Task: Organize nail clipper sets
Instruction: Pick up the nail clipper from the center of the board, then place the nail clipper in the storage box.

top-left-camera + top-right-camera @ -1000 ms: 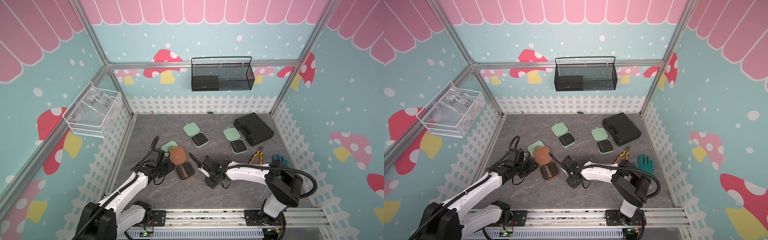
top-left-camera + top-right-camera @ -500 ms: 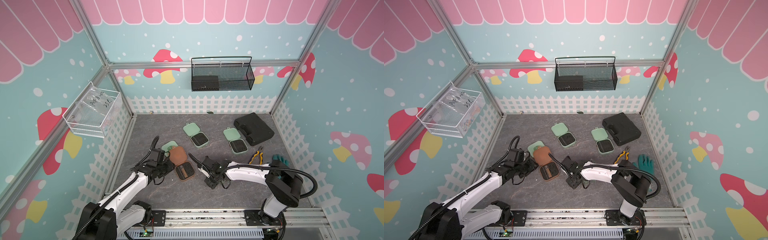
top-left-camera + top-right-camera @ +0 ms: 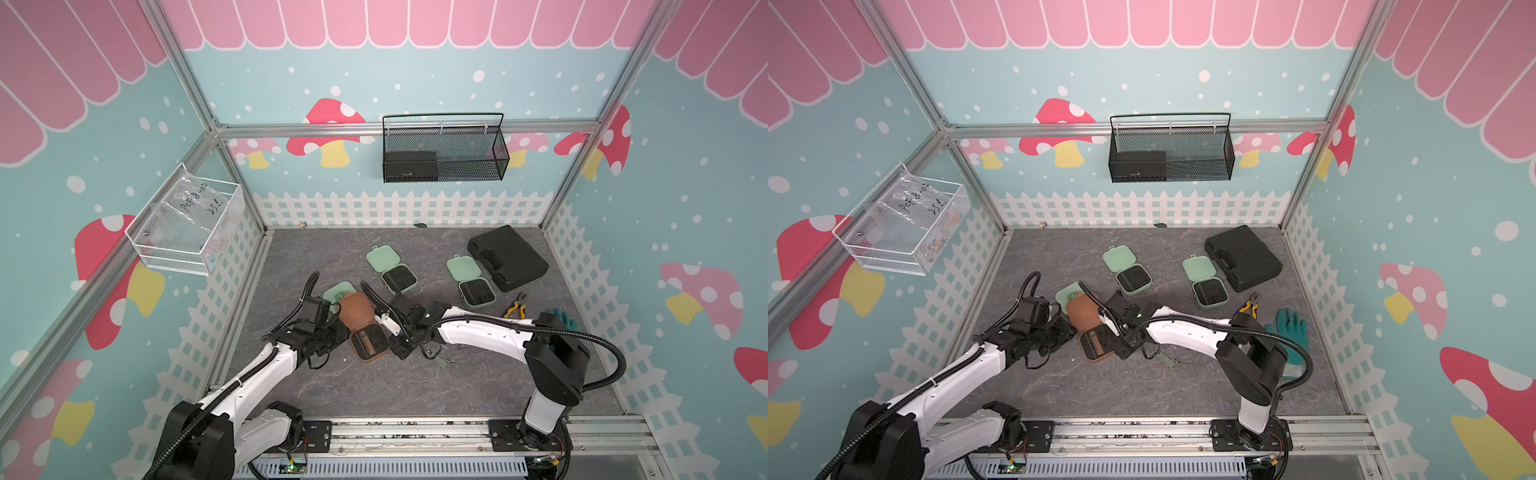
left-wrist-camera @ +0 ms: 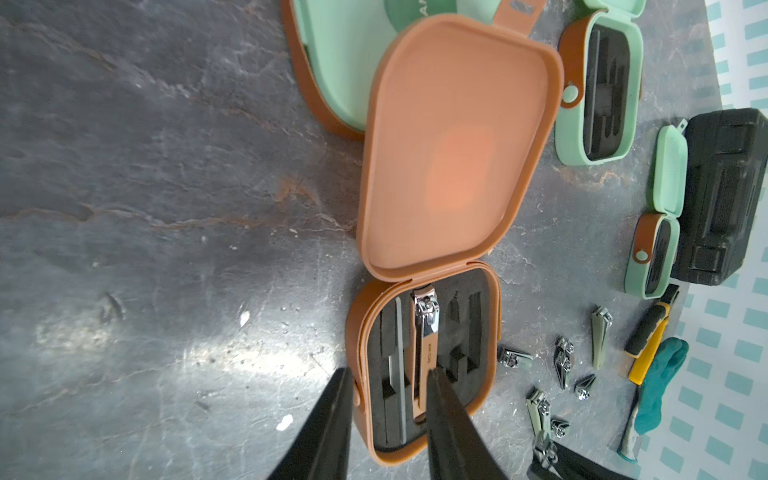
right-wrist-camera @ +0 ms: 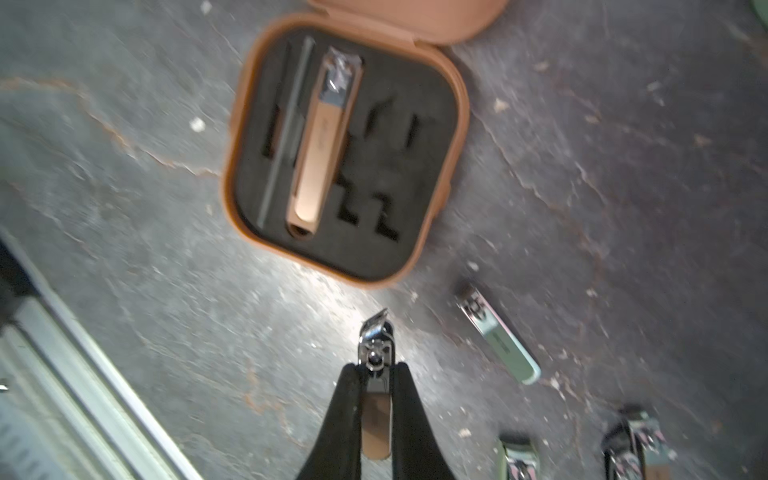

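The brown case (image 3: 370,343) lies open at the front middle, its lid (image 4: 457,141) leaning back over a mint case (image 3: 338,291). A rose-gold clipper (image 4: 426,328) and a slim file sit in its black insert. My left gripper (image 4: 388,370) is open, one finger outside the case's wall and the other over the clipper's tail. My right gripper (image 5: 376,368) is shut on a small rose-gold clipper (image 5: 376,415), held just off the case's front corner. Two more mint cases (image 3: 399,279) (image 3: 477,291) lie open behind. Several loose clippers (image 4: 561,365) lie on the floor to the right.
A large black tool case (image 3: 507,257) lies at the back right, with yellow-handled pliers (image 3: 515,309) and a teal glove (image 3: 563,318) in front of it. A black wire basket (image 3: 442,153) hangs on the back wall and a clear bin (image 3: 187,224) on the left wall.
My right jaws have drawn in on the small clipper and the left jaws have narrowed a little. The right arm has risen and moved toward the brown case, the left arm has stayed put, and no case has moved.
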Available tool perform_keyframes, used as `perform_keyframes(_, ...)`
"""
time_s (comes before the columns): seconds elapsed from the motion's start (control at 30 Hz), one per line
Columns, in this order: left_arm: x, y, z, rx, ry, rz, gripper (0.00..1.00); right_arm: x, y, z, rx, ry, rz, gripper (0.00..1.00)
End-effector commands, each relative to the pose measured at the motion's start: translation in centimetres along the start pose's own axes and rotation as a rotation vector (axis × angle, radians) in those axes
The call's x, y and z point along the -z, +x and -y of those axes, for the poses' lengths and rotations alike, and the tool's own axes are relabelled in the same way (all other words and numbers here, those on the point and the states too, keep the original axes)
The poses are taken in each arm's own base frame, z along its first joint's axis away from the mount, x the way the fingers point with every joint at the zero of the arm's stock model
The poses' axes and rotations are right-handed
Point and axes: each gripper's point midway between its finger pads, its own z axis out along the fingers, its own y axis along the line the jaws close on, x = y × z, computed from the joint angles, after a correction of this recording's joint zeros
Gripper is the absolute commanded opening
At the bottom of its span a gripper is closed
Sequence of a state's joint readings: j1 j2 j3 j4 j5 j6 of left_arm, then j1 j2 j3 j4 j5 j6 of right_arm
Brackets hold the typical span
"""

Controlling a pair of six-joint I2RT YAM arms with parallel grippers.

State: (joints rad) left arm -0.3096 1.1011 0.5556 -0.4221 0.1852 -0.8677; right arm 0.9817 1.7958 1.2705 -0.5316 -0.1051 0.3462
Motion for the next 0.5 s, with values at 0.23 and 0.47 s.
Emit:
perform_keyframes(0.23, -0.5, 0.4, -0.1, 0.011, 0.008, -0.011, 0.31, -4.4, -4.1, -1.7, -0.106, -0.101, -0.021, 0.08)
perform_keyframes(0.47, -0.6, 0.4, -0.1, 0.009, 0.009, -0.01, 0.31, -5.2, -5.0, -1.0, -0.175, -0.072, -0.011, 0.08)
